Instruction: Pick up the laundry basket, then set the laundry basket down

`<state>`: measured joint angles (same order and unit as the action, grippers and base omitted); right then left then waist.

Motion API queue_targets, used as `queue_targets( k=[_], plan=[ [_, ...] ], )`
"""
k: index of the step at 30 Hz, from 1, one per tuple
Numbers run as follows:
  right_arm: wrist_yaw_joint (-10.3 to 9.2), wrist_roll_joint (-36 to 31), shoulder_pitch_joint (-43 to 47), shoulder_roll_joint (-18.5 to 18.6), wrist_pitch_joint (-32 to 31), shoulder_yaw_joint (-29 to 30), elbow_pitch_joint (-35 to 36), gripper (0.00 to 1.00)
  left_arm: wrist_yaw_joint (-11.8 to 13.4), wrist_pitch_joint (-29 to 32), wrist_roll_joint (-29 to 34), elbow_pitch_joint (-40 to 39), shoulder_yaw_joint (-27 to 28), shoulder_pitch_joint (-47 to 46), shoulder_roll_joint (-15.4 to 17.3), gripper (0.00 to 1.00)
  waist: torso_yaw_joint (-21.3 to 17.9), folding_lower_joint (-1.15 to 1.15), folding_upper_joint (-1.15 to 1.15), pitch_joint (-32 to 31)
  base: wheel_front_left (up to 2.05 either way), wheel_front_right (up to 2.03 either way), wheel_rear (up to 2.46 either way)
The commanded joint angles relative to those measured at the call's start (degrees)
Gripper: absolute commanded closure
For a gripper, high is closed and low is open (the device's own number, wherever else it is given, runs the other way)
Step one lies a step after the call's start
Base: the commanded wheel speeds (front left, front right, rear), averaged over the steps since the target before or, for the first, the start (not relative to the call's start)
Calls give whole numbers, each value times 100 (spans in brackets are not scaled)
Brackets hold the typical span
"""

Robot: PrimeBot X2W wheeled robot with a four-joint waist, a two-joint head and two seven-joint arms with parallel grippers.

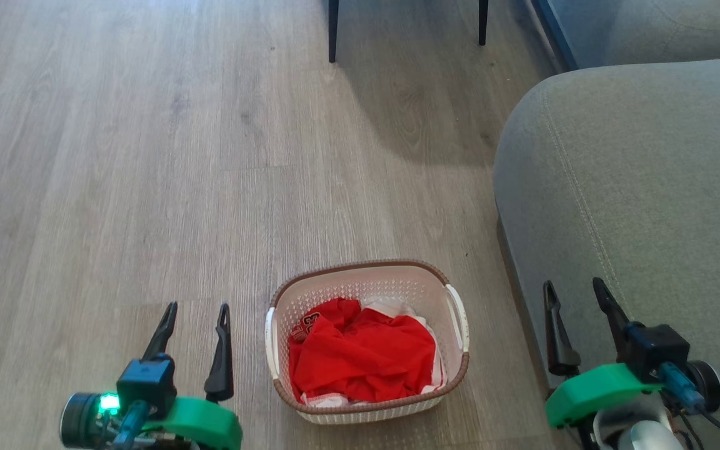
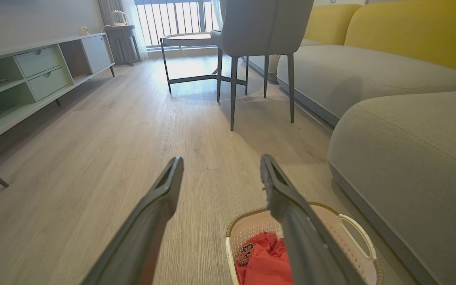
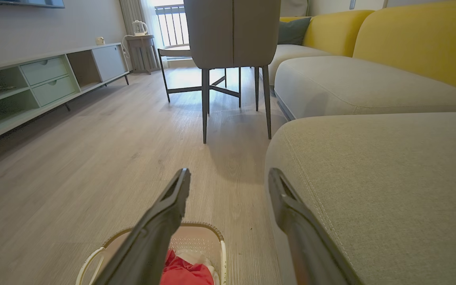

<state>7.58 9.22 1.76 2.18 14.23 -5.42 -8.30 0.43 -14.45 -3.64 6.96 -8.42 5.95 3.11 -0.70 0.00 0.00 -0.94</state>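
The laundry basket [image 1: 397, 281] stands on the wood floor between my arms, cream perforated plastic with a brown rim, white side handles and red clothing [image 1: 363, 353] inside. My left gripper [image 1: 197, 312] hangs open to the basket's left, nothing between its fingers. My right gripper [image 1: 575, 290] is open to the basket's right, over the grey sofa's edge. The left wrist view has the laundry basket [image 2: 346, 233] at the bottom, partly behind a finger, with my left gripper [image 2: 220, 164] open. In the right wrist view the laundry basket [image 3: 212, 241] lies bottom left below my open right gripper [image 3: 230, 176].
A grey sofa [image 1: 635, 187] rises right beside the basket. Dark chair legs [image 1: 333, 31] stand further ahead, belonging to a grey chair [image 2: 259, 31] by a small table. A low pale cabinet [image 2: 22, 79] runs along the left wall. Wood floor [image 1: 116, 156] spreads ahead and to the left.
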Motion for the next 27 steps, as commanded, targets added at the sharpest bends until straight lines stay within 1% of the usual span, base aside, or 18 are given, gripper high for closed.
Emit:
queue_targets(
  k=[1,16,24,27],
  plan=[
    [-9,-33,-151,70,77,-126,184,0,-26,-55,-1,-165,222,-166,-17,0,-2,0,0,2,0,0,0],
    [-9,-55,-223,70,77,-99,126,0,-38,-55,-44,-133,217,-209,-22,0,-17,0,0,169,0,0,0],
    [-9,-65,-554,70,77,-61,-135,0,-28,-55,-254,100,221,-466,-23,0,-45,0,0,639,0,0,0],
    [-9,-94,-812,70,77,-36,-303,0,-29,-55,-298,226,216,-681,-23,0,-56,0,0,978,0,0,0]
  ],
)
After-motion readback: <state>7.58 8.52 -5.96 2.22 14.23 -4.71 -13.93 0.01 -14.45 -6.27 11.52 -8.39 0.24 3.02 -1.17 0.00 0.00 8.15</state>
